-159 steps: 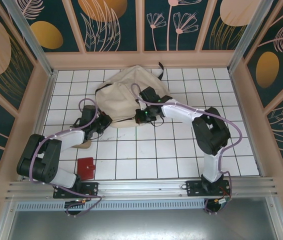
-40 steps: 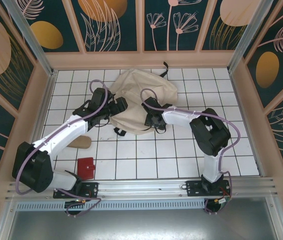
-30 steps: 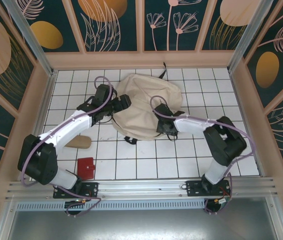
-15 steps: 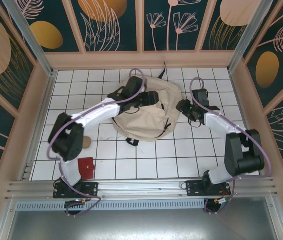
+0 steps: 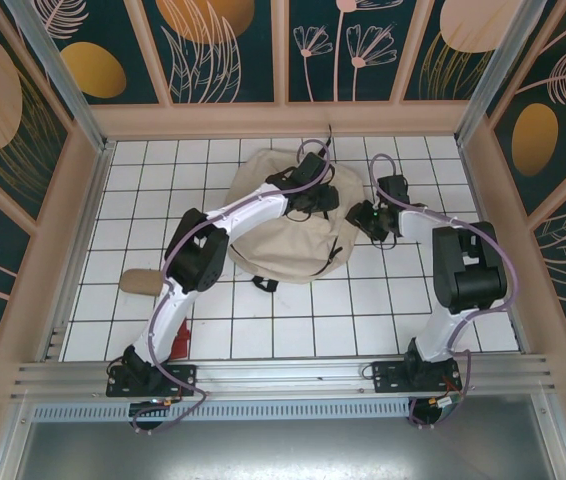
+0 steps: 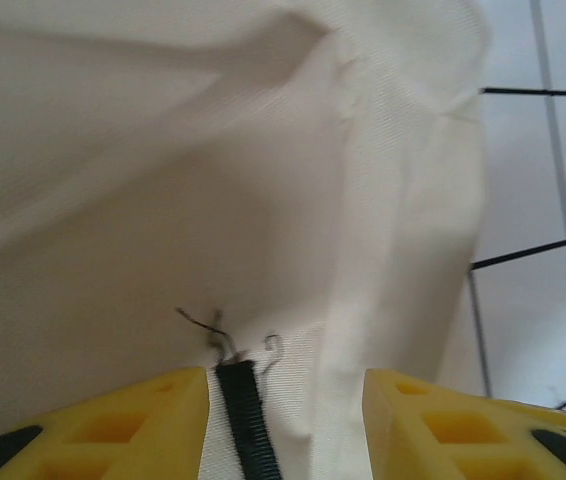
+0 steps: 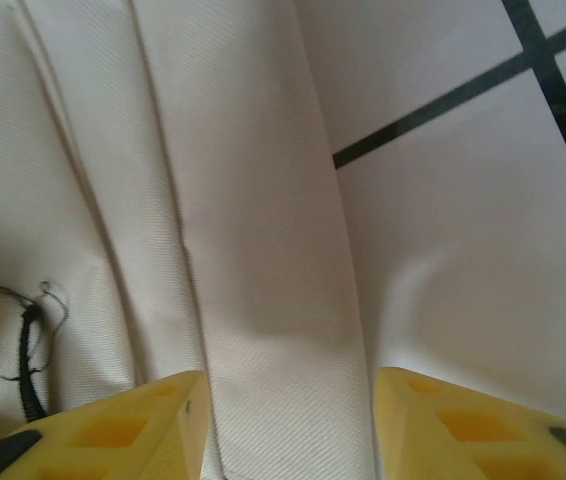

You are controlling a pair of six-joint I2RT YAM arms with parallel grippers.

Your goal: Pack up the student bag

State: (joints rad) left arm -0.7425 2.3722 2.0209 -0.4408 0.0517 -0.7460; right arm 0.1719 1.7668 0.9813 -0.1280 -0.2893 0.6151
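Student bag [image 5: 285, 243] on tiled table [image 5: 143, 190]; left end effector [image 5: 320, 197] over it, right end effector [image 5: 368, 217] at its edge.

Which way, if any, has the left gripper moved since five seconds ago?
Yes, the left gripper moved toward the back wall and rightward, from the near-left edge of the beige backpack to above its far part.

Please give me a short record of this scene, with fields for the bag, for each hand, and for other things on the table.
bag: student bag, beige, lying on the white tiled table, toward the far side
left hand: over the bag, jaws apart, a black zipper end between them
right hand: at the bag's right edge, jaws apart, a fold of cloth between them
grip: no firm pinch is visible on either side
other: tan object on the table's left side, apart from the bag
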